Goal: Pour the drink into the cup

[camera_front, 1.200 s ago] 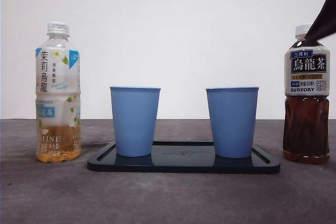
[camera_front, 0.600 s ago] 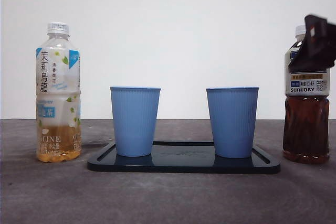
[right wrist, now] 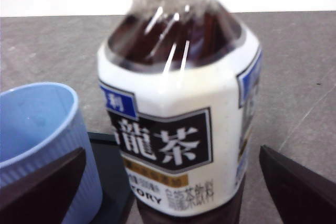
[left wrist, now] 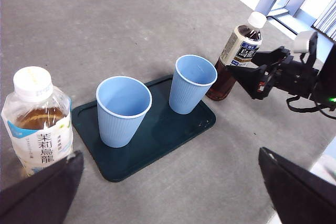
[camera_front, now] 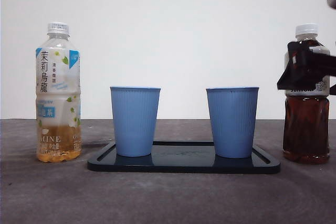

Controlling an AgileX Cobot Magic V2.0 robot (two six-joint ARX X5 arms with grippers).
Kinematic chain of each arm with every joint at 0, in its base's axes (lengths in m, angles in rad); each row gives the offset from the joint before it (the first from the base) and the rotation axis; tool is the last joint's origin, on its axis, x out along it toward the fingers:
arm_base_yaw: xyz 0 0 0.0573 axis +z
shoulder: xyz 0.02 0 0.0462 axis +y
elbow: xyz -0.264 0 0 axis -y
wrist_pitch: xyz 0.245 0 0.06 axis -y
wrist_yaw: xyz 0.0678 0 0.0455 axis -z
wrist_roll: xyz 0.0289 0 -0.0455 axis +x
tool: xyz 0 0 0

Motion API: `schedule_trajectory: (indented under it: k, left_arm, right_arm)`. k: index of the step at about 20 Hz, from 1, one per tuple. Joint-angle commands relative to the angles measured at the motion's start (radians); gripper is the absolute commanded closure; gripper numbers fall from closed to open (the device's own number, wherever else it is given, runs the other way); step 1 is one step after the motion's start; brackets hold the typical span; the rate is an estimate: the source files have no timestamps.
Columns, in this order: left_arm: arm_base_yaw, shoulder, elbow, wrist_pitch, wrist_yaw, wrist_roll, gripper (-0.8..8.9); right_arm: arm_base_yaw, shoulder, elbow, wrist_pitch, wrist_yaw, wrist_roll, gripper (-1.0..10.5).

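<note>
Right tool spread wide at the label of the dark tea bottle, jaws either side, not gripping. Bottle stands upright on the desk, capped neck pointing up, just beside the tray holding two blue cups. Left tool also released, hanging above the pale bottle

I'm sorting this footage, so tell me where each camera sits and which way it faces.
Front view: low at table height, facing the wall across the tray; the right hand shows at the dark bottle.
Left wrist: high, looking down; own jaws wide apart.
Right wrist: close on the dark bottle, between open jaws.
All share that bottle.
</note>
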Motion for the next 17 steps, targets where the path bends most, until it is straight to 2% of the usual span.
schedule_trajectory:
  k: [1, 11, 17]
  left_arm:
    - [-0.005, 0.004, 0.015, 0.011, -0.001, 0.012, 2.88]
    - [-0.005, 0.004, 0.014, 0.011, -0.001, 0.012, 2.88]
    - [-0.005, 0.004, 0.014, 0.011, -0.001, 0.012, 2.88]
  right_arm:
    - [0.002, 0.069, -0.003, 0.074, 0.009, -0.014, 3.9]
    - [-0.021, 0.242, -0.003, 0.266, 0.032, -0.034, 4.1]
    - [-0.043, 0.287, -0.002, 0.340, 0.017, -0.033, 5.4]
